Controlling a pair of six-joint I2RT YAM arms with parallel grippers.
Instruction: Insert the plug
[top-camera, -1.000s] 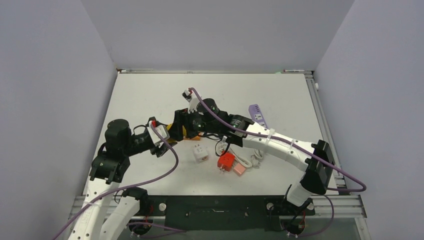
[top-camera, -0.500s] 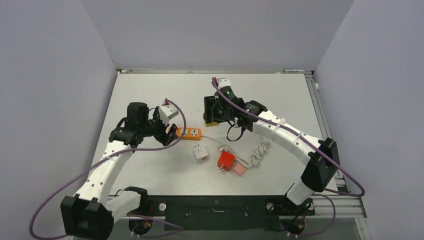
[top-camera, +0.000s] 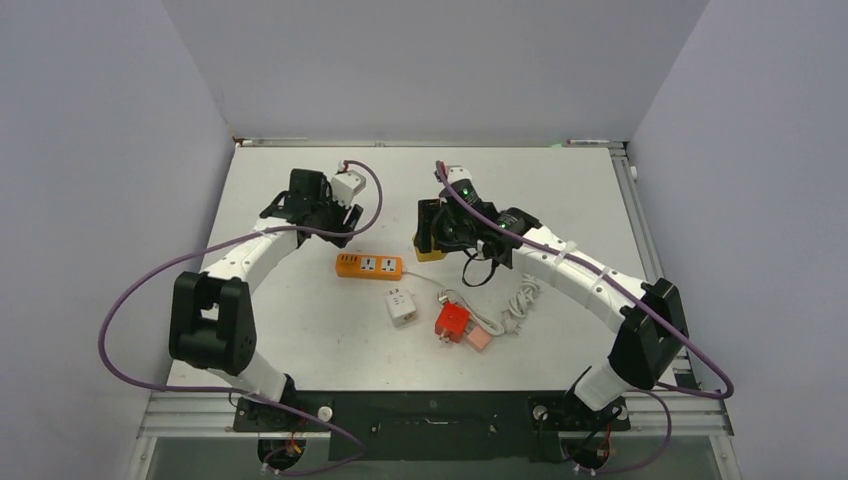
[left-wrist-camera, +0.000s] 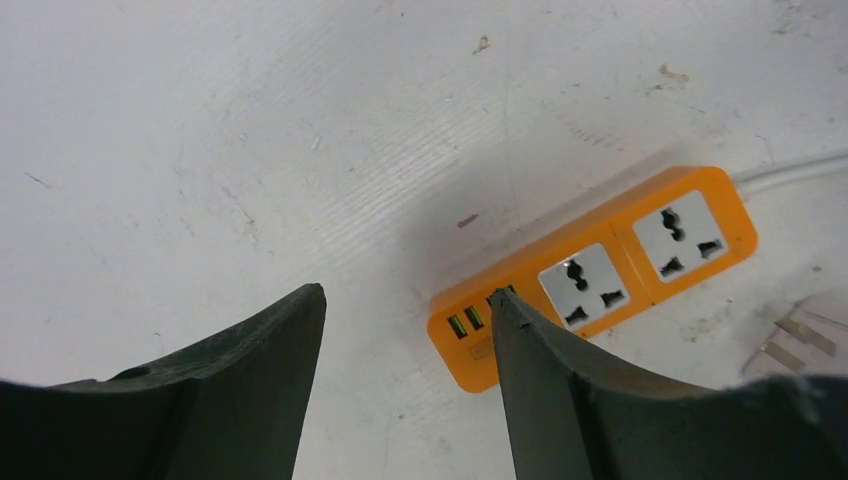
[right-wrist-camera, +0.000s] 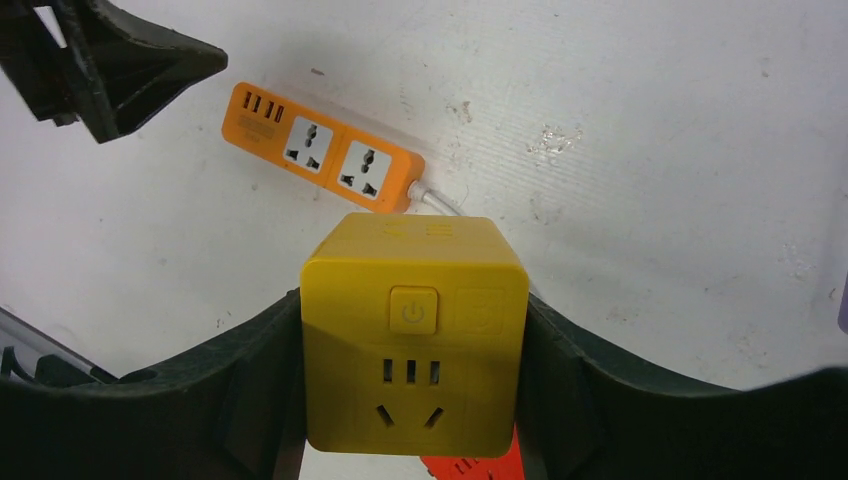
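My right gripper (top-camera: 428, 232) is shut on a yellow cube socket (top-camera: 432, 255) and holds it above the table, to the right of and behind the orange power strip (top-camera: 369, 266). In the right wrist view the cube (right-wrist-camera: 415, 330) sits squarely between the fingers, its power button and socket holes facing the camera, with the strip (right-wrist-camera: 320, 145) beyond it. My left gripper (top-camera: 338, 220) is open and empty, just behind the strip's left end. In the left wrist view the strip (left-wrist-camera: 600, 270) lies flat beside and partly behind the right finger (left-wrist-camera: 560, 390).
A white adapter cube (top-camera: 402, 307), a red cube (top-camera: 452, 321) with a pink piece (top-camera: 479, 341), and a coiled white cable (top-camera: 517, 302) lie in front of the strip. A black cable (top-camera: 478, 272) hangs under the right arm.
My left arm moved back and down to behind the strip's left end. My right gripper carried the yellow cube away from the strip, to the right and back.
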